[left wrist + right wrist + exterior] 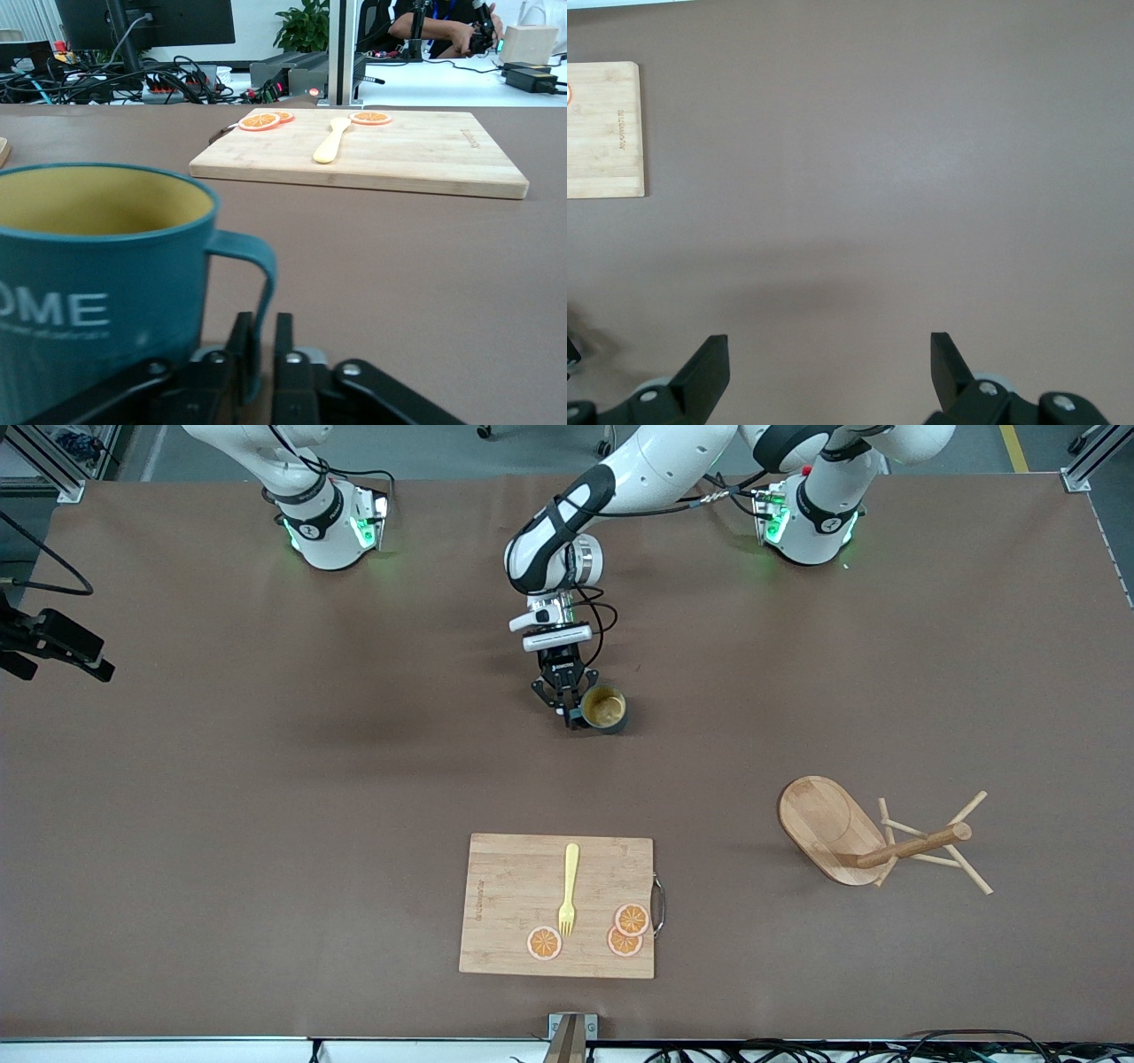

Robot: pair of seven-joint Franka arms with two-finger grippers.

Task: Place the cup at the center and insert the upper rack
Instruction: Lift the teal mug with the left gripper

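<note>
The dark teal cup (pixel 605 708) with a yellow interior stands upright on the brown table near its middle, farther from the front camera than the cutting board. My left gripper (pixel 571 713) is down beside it, shut on the cup's handle (pixel 260 266); the cup's body (pixel 97 266) fills the near part of the left wrist view, and the left gripper (pixel 262 332) has the thin handle between its two fingers. The upper rack (pixel 873 841), a light wooden mug tree, lies tipped on its side toward the left arm's end. My right gripper (pixel 830 354) hangs open over bare table.
A bamboo cutting board (pixel 558 903) lies nearer the front camera, carrying a yellow fork (pixel 568 886) and three orange slices (pixel 631 919). Its corner shows in the right wrist view (pixel 602 128). A black device (pixel 53 642) juts in at the right arm's end.
</note>
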